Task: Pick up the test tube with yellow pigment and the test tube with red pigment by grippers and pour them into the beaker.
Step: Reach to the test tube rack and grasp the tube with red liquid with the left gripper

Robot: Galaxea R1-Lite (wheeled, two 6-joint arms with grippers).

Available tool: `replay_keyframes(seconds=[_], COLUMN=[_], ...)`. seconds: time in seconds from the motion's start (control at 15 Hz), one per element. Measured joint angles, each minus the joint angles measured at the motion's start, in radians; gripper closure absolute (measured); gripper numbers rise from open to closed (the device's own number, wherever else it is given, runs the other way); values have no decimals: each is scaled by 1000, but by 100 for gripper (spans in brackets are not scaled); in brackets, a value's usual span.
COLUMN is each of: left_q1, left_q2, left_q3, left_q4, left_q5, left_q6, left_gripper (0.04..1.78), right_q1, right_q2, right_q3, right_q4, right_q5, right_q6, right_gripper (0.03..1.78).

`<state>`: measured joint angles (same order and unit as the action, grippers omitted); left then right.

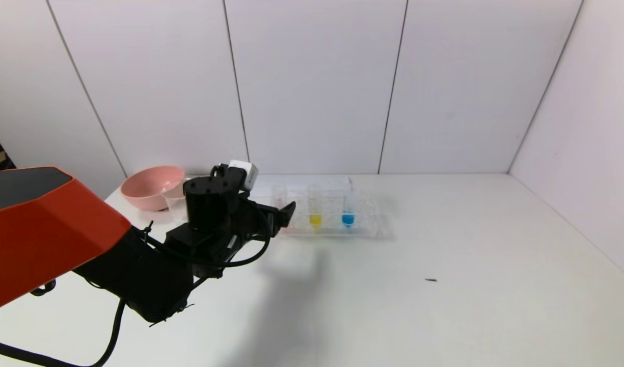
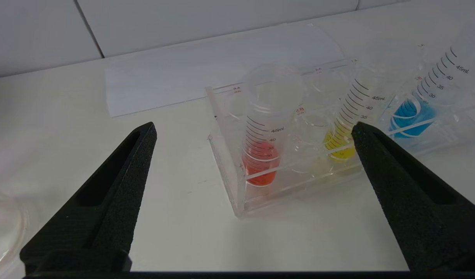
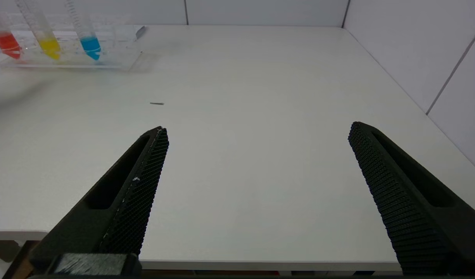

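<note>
Where racked: red-pigment tube [image 2: 260,155], clear, graduated, upright.

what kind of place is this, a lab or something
Probably a mock chemistry bench set up for robot trials, not a working lab: a clear rack of graduated tubes with red, yellow and blue liquid on a bare white table, boxed in by plain white panels.

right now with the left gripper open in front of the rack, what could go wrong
1. The left gripper is open, facing the red tube; the clear rack wall sits close, so closing low might catch it.
2. The yellow tube stands close by; a wide approach could knock it.
3. The beaker is partly hidden behind the arm, so pouring may miss.
</note>
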<state>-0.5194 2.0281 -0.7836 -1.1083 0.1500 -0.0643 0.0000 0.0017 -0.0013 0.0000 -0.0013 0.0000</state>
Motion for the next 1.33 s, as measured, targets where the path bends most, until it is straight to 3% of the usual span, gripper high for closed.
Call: replay_keyframes(seconds=[1.33], left_q1=[-10], left_q2=[112], left_q3=[-113], left_q4=[0], left_q5=[66], left_q6=[-1], left_gripper=[8], right_q1=[0], right_q2=[0], right_q3=[0], right_q4=[0], right_q5=[0], right_q6=[0], right_gripper=[11])
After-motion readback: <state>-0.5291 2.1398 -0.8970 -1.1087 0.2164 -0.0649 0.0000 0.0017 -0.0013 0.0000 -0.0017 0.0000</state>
